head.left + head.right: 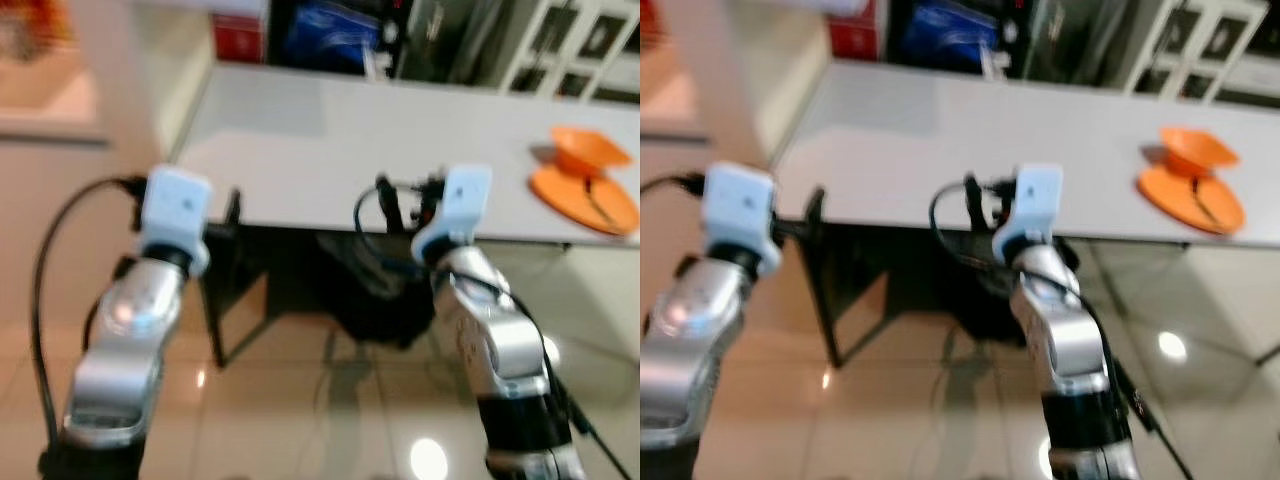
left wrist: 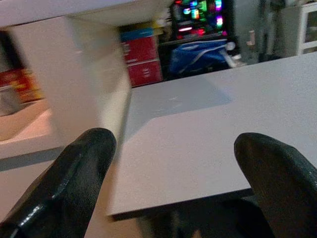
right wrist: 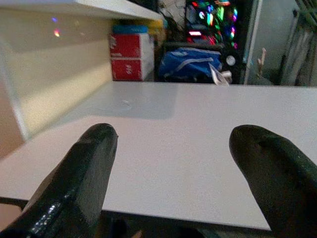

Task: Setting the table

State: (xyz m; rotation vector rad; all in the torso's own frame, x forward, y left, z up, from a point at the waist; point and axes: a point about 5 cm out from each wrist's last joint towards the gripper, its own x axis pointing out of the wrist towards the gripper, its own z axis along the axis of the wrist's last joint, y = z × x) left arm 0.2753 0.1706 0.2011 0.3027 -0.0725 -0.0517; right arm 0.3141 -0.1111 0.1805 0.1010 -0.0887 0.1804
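A tilted orange plastic bowl (image 1: 590,150) sat on a flat orange plate (image 1: 585,198) at the long white table's (image 1: 350,150) right end.

Both silver arms reach forward, side by side — the left end effector (image 2: 173,183) with its two black fingers spread wide apart, the right end effector (image 3: 171,173) likewise spread, empty.

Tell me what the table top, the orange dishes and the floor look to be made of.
Table: looks like matte white laminate or painted board; flat, no glare, thin edge. Orange plate and bowl: likely plastic; uniform bright colour, blurred. Floor: glossy tile or polished stone, mirroring lamps.
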